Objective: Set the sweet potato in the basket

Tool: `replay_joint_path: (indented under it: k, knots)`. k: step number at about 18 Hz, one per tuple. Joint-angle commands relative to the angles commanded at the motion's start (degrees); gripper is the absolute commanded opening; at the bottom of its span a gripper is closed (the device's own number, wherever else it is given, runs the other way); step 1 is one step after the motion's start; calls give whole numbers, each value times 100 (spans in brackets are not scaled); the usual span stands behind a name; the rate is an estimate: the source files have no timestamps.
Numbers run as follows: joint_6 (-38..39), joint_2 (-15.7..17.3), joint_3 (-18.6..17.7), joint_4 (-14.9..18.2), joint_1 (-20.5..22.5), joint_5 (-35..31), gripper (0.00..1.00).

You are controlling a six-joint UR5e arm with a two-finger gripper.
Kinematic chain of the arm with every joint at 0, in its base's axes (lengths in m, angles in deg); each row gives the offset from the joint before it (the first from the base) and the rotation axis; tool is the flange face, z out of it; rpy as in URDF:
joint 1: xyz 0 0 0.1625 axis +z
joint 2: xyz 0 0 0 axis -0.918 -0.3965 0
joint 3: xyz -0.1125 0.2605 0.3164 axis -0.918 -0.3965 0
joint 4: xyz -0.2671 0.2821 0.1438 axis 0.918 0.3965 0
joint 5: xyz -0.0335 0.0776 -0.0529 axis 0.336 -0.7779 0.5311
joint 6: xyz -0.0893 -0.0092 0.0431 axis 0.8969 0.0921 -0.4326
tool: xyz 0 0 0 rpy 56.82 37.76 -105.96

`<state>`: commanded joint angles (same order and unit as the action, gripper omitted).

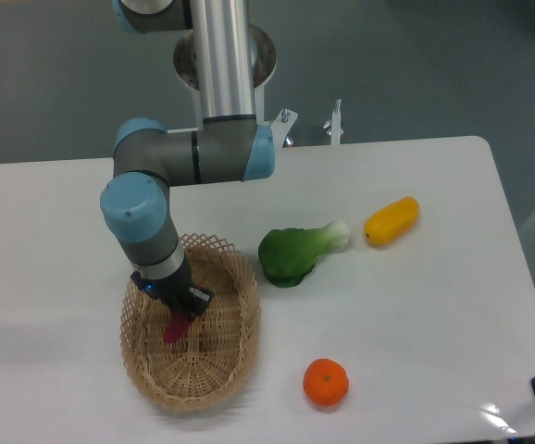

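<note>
The light-tan wicker basket point(221, 370) sits on the white table at the front left. My gripper point(182, 313) hangs over the inside of the basket, pointing down. The magenta-purple sweet potato point(176, 326) pokes out below the gripper, tilted, with its lower end close to the basket floor. The fingers are largely hidden by the wrist, so I cannot tell if they still grip the sweet potato.
A green leafy vegetable point(297, 252) lies right of the basket. A yellow oblong vegetable point(391, 221) lies further right. An orange point(326, 382) sits at the front, right of the basket. The arm's base column point(223, 55) stands at the table's back edge.
</note>
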<state>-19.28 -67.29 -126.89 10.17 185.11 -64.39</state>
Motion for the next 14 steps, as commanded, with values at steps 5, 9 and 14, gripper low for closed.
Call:
replay_joint_path:
  k: [5,9,14]
  knots:
    - [-88,79,97,-9,9,-343,100]
    - [-53,351,500,61,306,-264,100]
    - [-298,553,895,96,1097,-246,100]
